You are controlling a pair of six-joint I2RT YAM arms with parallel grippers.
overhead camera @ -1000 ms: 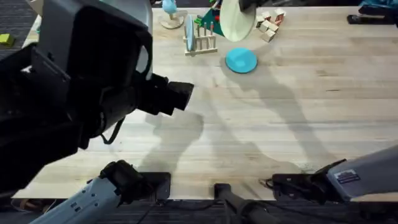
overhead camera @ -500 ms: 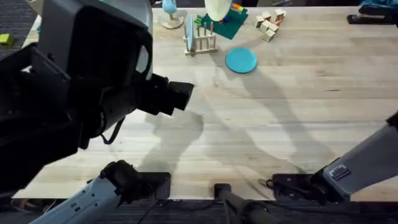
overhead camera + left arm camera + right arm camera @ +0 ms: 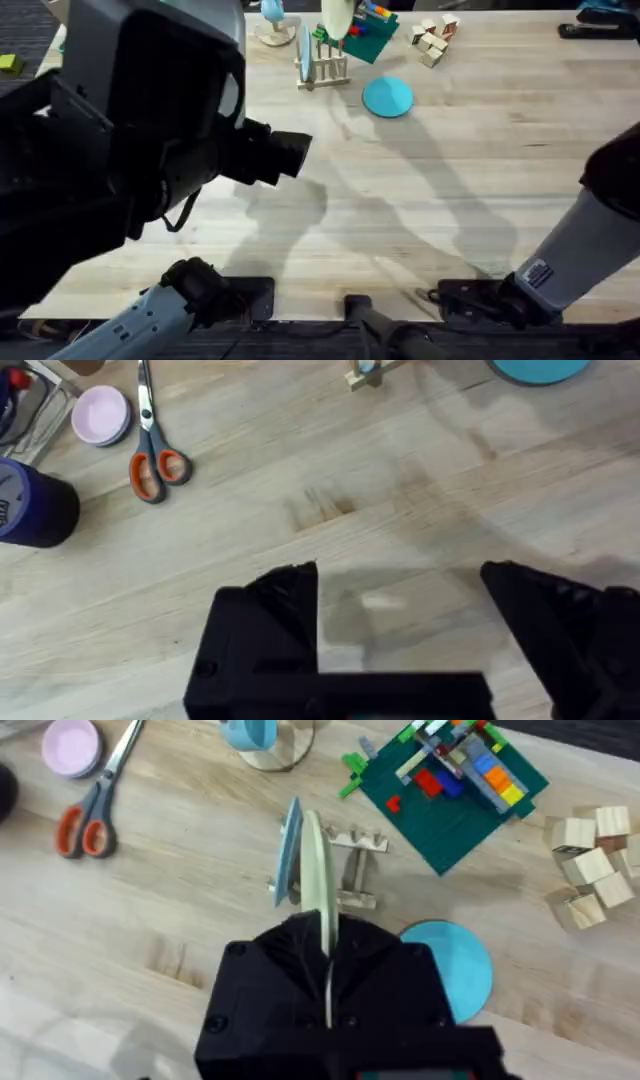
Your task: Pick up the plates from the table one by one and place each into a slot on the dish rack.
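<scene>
Right now we have the cream plate (image 3: pixel 318 880) pinched on edge in the right end effector (image 3: pixel 328 985), its fingers clamped on the upper rim so the disc stands upright and thin toward the camera. It hangs directly above the dish rack (image 3: pixel 345 880), beside a pale blue plate (image 3: pixel 290 850) that already stands in a slot of that rack. From overhead the cream plate (image 3: pixel 336 15) shows over the far side of the dish rack (image 3: pixel 322 68).

A bright blue plate (image 3: pixel 387 97) lies flat on the desk (image 3: pixel 470 150) just beside the rack, on the side toward the arms' bases.

We judge these plates light, stiff and smooth, so an edge pinch can let them swivel or slip; a hold high on the rim, as now, leaves the rest of the disc free to drop between the pegs. The flat blue one offers no raised side, so we would take it at the rim, probably tipping it up first.

The left end effector (image 3: pixel 400 630) hangs open over bare desk, nearer the bases than the rack, holding nothing.
</scene>
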